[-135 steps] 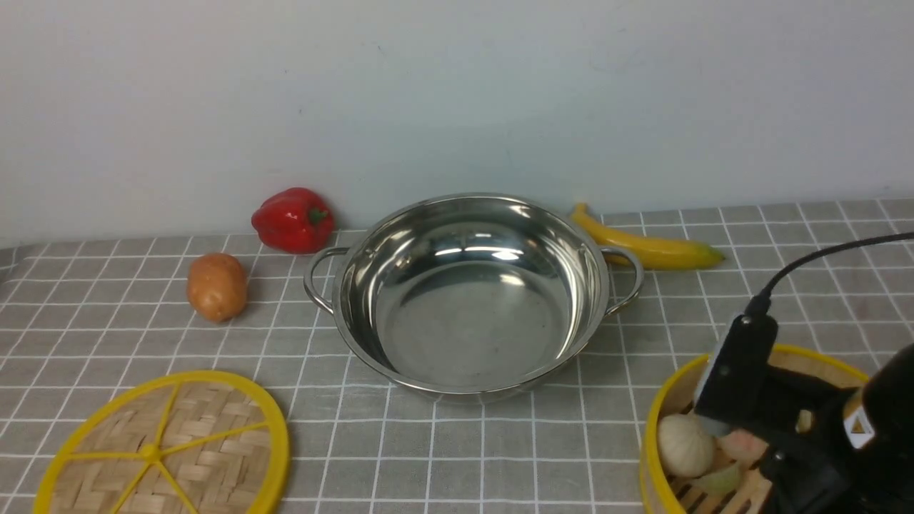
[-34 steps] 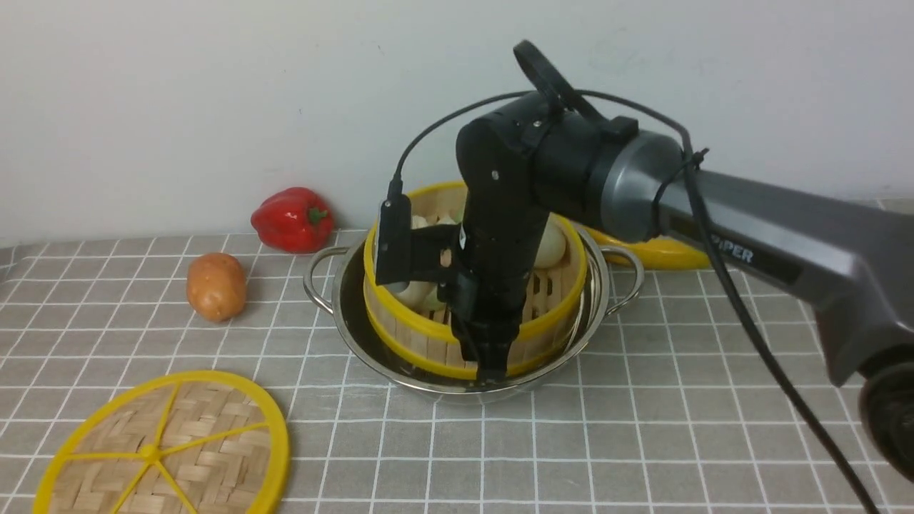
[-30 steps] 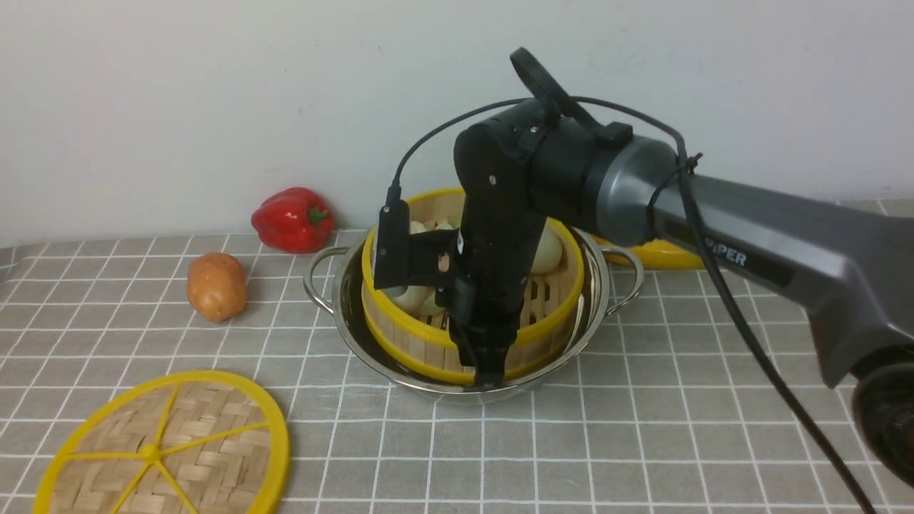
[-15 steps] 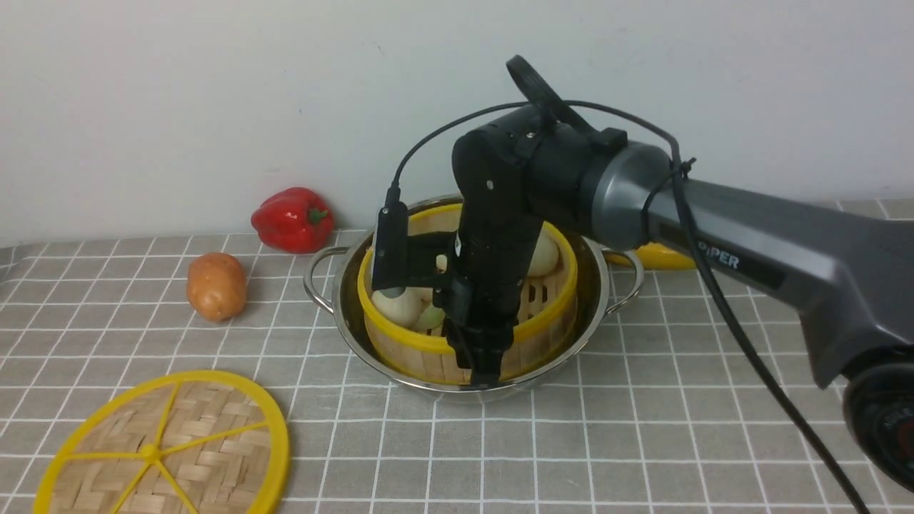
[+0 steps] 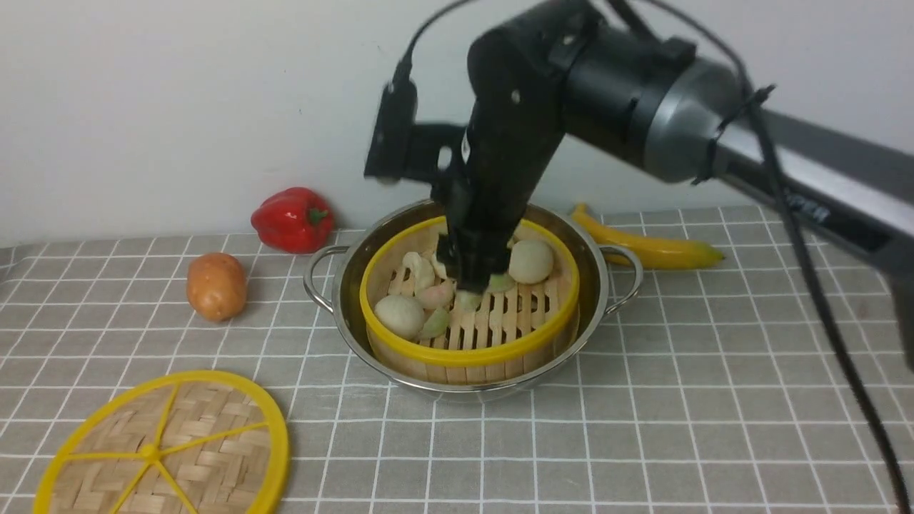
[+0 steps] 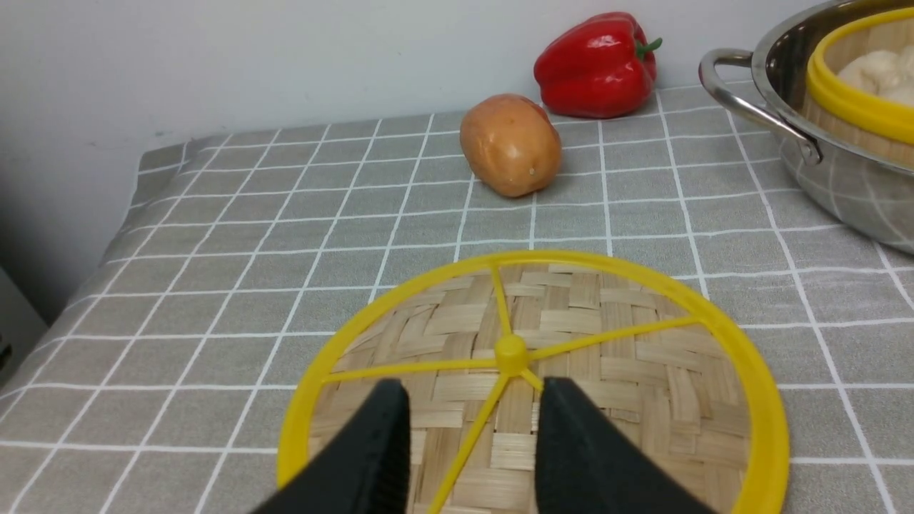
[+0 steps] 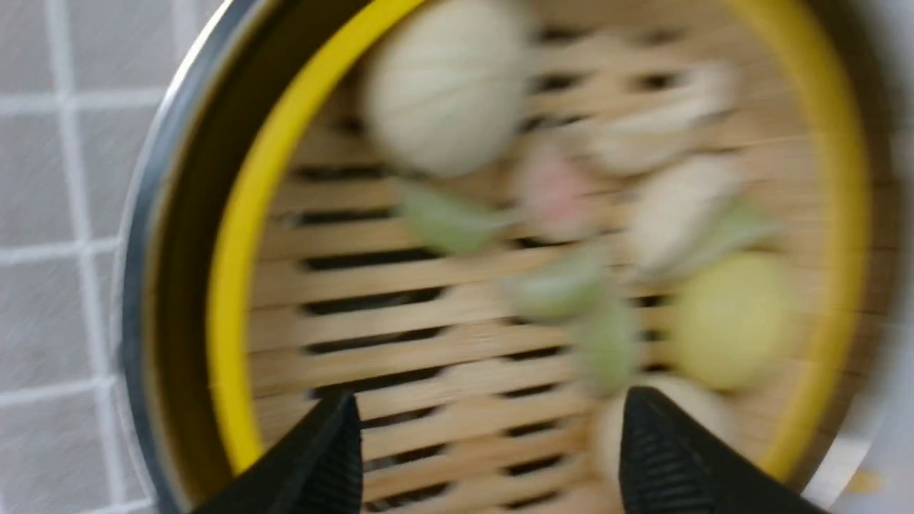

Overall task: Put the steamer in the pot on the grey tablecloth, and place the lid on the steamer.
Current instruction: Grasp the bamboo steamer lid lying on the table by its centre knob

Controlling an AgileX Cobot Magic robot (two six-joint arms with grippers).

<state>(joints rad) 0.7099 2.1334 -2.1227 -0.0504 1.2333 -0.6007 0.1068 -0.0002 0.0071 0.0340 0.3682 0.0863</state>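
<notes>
Bamboo lid cut off, partly hidden by spread left hand. Behind blurred, spread right hand: steamer inside steel pot, holding white and green pieces.

Right arm, black and grey, one: slanting above the pot, wrist bent downward; right gripper directly over the pot, jaws spread wide, nothing between them. Left gripper, one: well apart from the pot, fingers parted, unladen.
</notes>
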